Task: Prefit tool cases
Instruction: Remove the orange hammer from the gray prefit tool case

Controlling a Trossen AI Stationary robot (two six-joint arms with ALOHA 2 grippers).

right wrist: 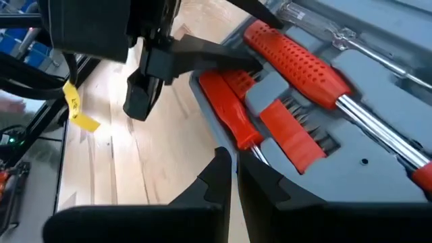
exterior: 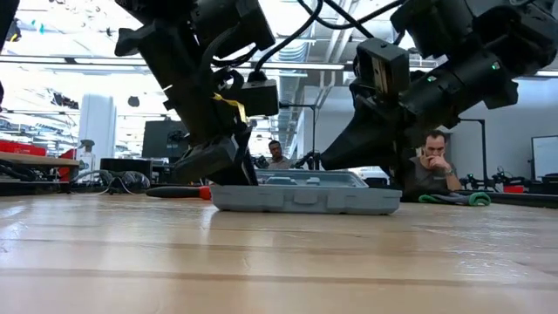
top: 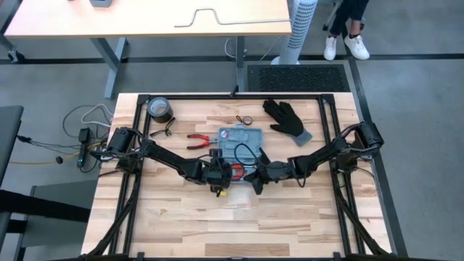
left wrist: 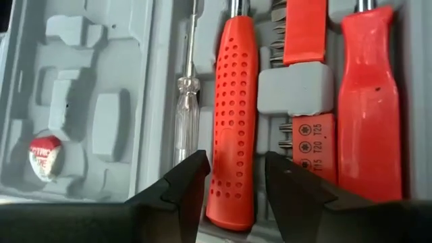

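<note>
From above, the open tool case (top: 241, 141) lies near the middle of the wooden tabletop (top: 290, 217), with the left claw (top: 220, 176) and the right claw (top: 255, 176) both reaching in at its near edge, close to each other. Red-handled pliers (top: 197, 140) lie just left of the case, a dark tape roll (top: 159, 109) sits toward the far left corner, and a black glove (top: 288, 119) lies to the right of the case. In the low view the case (exterior: 301, 194) rests flat on the tabletop (exterior: 279, 262), the left claw (exterior: 218, 161) down at its left end and the right claw (exterior: 366, 153) over its right end; a seated person (exterior: 433, 161) shows in the room behind. The left wrist view looks into the case's grey moulded tray (left wrist: 88, 101): the left claw (left wrist: 236, 179) is spread apart around the butt end of a red dotted screwdriver handle (left wrist: 233, 115), its fingers not pressing it, with a clear-handled tester screwdriver (left wrist: 185, 108) on one side, a red bit holder (left wrist: 310, 145) on the other, and another red handle (left wrist: 368, 108) beyond. In the right wrist view the right claw (right wrist: 235, 177) is clenched nearly together at the case's edge (right wrist: 378, 202) beside a red handle (right wrist: 226, 108), with nothing visibly between its fingers; the left claw (right wrist: 223, 57) shows farther off by the dotted handle (right wrist: 297, 61).
</note>
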